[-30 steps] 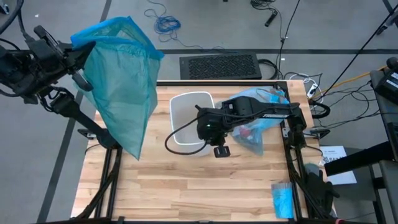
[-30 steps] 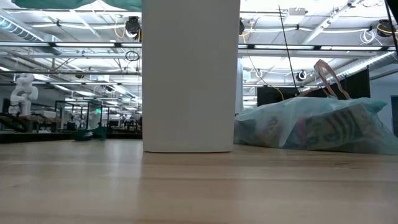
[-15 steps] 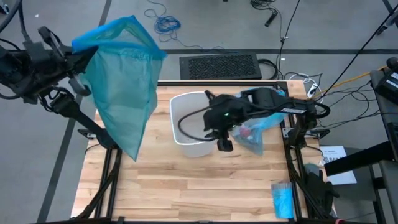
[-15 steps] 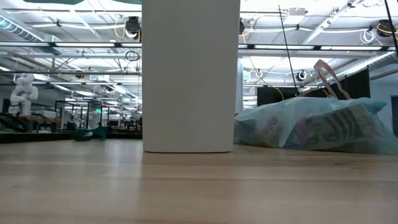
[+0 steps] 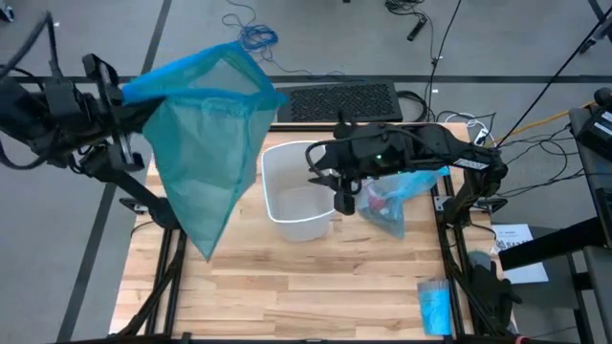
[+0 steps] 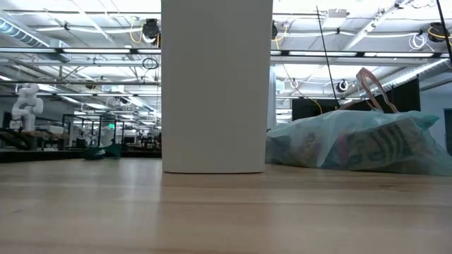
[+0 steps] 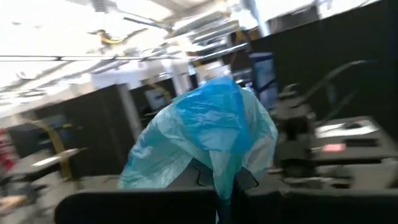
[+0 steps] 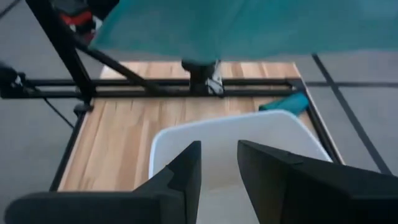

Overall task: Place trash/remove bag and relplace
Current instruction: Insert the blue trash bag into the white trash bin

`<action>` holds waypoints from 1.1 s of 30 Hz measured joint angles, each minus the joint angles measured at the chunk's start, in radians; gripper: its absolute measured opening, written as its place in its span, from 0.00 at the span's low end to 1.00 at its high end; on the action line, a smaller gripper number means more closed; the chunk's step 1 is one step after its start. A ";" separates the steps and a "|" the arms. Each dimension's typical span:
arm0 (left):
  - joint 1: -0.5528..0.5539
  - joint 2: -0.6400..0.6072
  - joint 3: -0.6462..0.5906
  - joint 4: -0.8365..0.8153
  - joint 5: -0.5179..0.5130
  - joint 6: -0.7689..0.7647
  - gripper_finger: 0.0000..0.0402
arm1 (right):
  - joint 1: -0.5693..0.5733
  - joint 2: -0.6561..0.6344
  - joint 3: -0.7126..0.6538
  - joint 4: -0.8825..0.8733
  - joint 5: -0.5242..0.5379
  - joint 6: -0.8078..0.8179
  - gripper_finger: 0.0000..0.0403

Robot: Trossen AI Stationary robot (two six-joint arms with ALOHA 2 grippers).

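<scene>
I note the left gripper (image 5: 122,96), clamped on the fresh bag (image 5: 206,143), has swung nearer the bin (image 5: 296,186); the right gripper (image 5: 344,199), fingers narrowly parted and empty, has risen, clearing the bin for relining.

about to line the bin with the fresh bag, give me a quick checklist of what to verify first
1. White bin upright on the table: ok.
2. Bin has no liner in it: ok.
3. Left tool shut on the teal bag: ok.
4. Teal bag's mouth is over the bin: not ok, it hangs off to the left.
5. Right tool open, holding nothing: ok.
6. Filled blue bag is out of the bin: ok.
</scene>
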 joint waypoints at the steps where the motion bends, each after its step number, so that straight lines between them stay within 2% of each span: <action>1: 0.000 0.007 0.000 0.000 0.021 -0.018 0.00 | 0.000 0.000 0.000 0.014 0.004 -0.002 0.24; 7: 0.033 0.089 0.000 0.005 0.119 -0.068 0.00 | 0.000 -0.005 0.000 0.060 0.095 -0.019 0.24; 15: 0.173 0.173 -0.002 0.029 0.309 -0.082 0.00 | 0.001 -0.050 0.000 0.096 0.128 -0.021 0.24; 22: 0.331 0.188 0.000 0.133 0.608 -0.149 0.00 | 0.003 -0.115 0.000 0.100 0.183 -0.013 0.24; 33: 0.500 0.211 0.001 0.243 0.966 -0.317 0.00 | 0.051 -0.226 0.000 0.180 0.265 -0.088 0.24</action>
